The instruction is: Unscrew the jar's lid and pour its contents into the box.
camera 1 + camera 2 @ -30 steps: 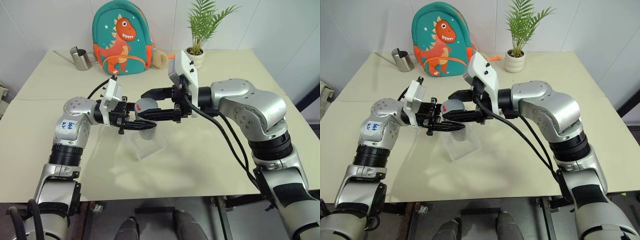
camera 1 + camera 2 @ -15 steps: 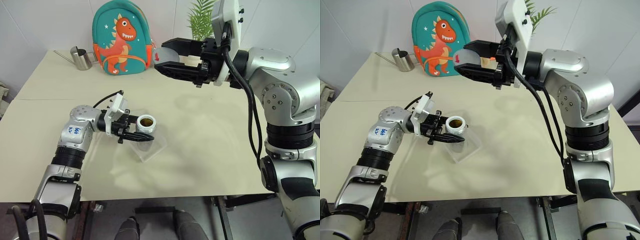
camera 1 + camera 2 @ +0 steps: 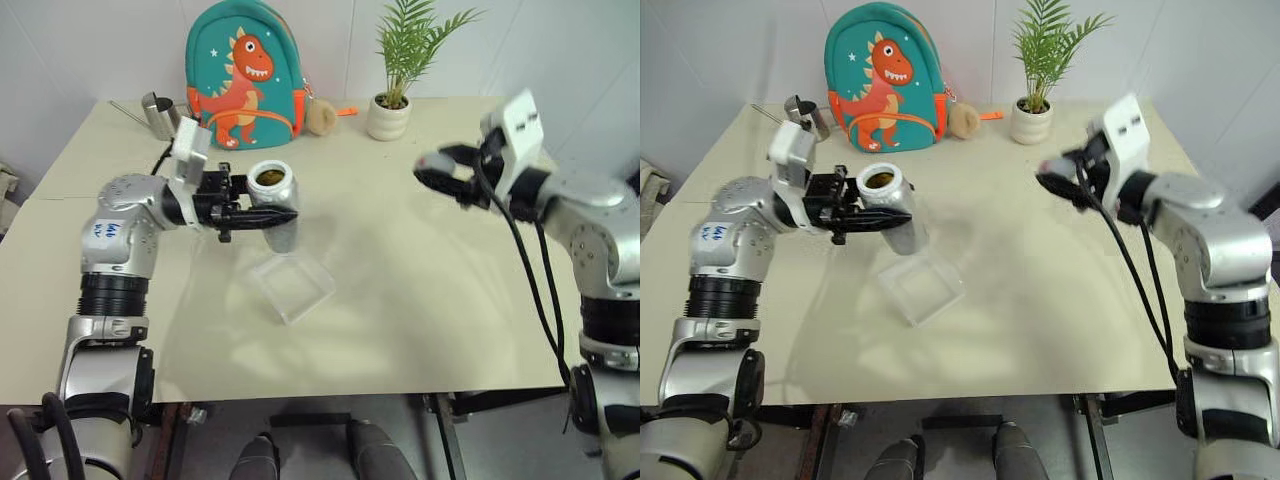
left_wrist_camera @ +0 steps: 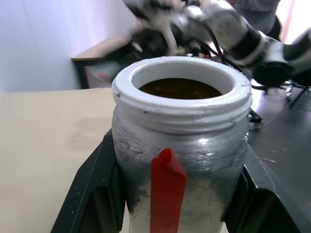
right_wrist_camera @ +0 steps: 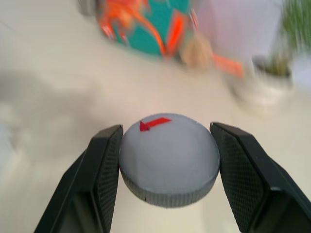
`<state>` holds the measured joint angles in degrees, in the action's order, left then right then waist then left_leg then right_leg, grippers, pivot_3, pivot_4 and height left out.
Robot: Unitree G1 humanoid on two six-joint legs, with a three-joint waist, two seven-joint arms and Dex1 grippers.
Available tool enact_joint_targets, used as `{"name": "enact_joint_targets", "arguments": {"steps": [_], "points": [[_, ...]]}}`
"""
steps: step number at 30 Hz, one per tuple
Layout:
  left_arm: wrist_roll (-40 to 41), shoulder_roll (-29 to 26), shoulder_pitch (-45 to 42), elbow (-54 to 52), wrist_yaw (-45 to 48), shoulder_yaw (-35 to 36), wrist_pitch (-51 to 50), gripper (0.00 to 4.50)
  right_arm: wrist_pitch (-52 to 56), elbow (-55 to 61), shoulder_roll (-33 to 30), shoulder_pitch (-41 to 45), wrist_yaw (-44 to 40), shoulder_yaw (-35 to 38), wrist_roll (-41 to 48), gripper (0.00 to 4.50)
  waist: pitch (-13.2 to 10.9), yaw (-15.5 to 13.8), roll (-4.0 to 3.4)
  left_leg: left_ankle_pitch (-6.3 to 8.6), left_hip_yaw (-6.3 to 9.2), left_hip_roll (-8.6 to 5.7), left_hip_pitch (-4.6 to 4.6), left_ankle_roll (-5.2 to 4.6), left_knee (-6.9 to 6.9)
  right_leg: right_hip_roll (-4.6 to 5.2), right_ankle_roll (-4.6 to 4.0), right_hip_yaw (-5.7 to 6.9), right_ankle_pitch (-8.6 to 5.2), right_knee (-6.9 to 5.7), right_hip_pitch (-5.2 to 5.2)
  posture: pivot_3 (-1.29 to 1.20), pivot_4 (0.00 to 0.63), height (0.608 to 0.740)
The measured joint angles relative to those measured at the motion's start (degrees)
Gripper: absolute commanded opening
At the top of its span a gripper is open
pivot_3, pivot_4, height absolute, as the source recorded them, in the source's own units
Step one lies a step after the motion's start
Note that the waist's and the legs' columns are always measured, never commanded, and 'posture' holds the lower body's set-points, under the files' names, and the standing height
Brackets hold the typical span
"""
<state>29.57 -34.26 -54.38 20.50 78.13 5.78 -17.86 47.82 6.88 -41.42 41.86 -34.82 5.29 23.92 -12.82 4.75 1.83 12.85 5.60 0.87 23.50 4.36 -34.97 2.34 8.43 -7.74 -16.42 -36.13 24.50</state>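
My left gripper point(image 3: 272, 215) is shut on the jar point(image 3: 273, 200) and holds it upright in the air, above and just behind the box point(image 3: 292, 287). The jar has no cap: its white threaded rim point(image 4: 182, 94) is bare, with the brownish contents point(image 4: 180, 89) visible inside. A red mark point(image 4: 166, 187) runs down its side between the black fingers point(image 4: 95, 196). The box is a shallow clear square lying flat on the table. Far to the right, my right gripper point(image 3: 440, 178) is shut on the lid point(image 5: 167, 162), a round grey cap with a red arrow on top.
Along the table's far edge stand a steel watering can point(image 3: 160, 114), a teal dinosaur backpack point(image 3: 243, 75), a small tan plush point(image 3: 321, 117) and a potted plant point(image 3: 391, 108). The cream table point(image 3: 420, 300) spreads wide between the two arms.
The lid has come off the jar. My right gripper carried it up, then far out to the right and lower. My left gripper dipped, then lifted the jar up and to the left.
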Motion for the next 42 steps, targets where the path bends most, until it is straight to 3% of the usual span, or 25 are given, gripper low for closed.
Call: {"name": "enact_joint_targets", "arguments": {"steps": [5, 12, 18, 28, 34, 42], "points": [[-3.25, -0.98, -1.54, 7.07, -4.28, 2.29, 7.11, 2.03, 3.53, 4.67, 5.96, -11.85, 6.41, 1.50, -0.30, 2.55, 0.00, 0.01, 0.00, -0.04, -0.02, -0.03, -0.06, -0.01, -0.09, 0.00, 0.01, -0.04, 0.01, -0.14, -0.04, 0.00, 0.150, 0.740], [-7.34, -0.59, -3.08, 14.69, -9.29, 2.91, 16.91, 2.03, 1.98, 4.53, 12.07, -19.40, 9.90, 1.46, -0.95, 2.55, 0.00, -0.31, 0.01, -0.11, 0.00, -0.07, -0.06, 0.02, -0.13, 0.01, 0.05, -0.06, 0.04, -0.21, -0.05, 0.00, 0.150, 0.740], [-9.45, -0.28, -3.87, 17.18, -11.96, 3.01, 23.04, 2.03, 1.11, 4.67, 12.46, -20.41, 9.60, 0.38, -1.04, 4.47, 0.00, -0.10, 0.01, -0.11, -0.01, -0.06, -0.09, 0.02, -0.12, -0.01, 0.06, -0.07, 0.04, -0.27, -0.05, 0.00, 0.150, 0.740], [-14.99, -0.31, -4.55, 20.74, -15.45, 2.29, 35.59, 2.03, 0.04, 10.85, 6.86, -21.70, 2.64, 4.60, 2.88, 4.47, 0.01, -0.46, 0.03, -0.12, -0.01, -0.07, -0.09, 0.02, -0.11, 0.00, 0.06, -0.07, 0.03, -0.26, -0.06, 0.00, 0.150, 0.740], [-25.24, -1.93, -7.34, 26.12, -18.34, -2.52, 56.05, 2.03, -0.17, 20.93, -0.41, -28.03, -12.64, 12.51, 17.90, 4.47, 0.02, -0.85, 0.05, -0.12, -0.02, -0.07, -0.13, 0.02, -0.14, 0.00, 0.13, -0.07, 0.06, -0.11, -0.19, 0.00, 0.150, 0.740], [-47.05, -5.47, -10.63, 29.10, -27.08, -13.14, 89.01, 2.03, -0.55, 21.65, -3.58, -28.71, -15.96, 13.15, 22.05, 4.47, 0.02, -1.57, 0.06, -0.14, -0.10, -0.07, -0.18, -0.02, -0.17, 0.00, 0.19, -0.16, 0.16, 0.17, -0.34, 0.00, 0.150, 0.740]]}}
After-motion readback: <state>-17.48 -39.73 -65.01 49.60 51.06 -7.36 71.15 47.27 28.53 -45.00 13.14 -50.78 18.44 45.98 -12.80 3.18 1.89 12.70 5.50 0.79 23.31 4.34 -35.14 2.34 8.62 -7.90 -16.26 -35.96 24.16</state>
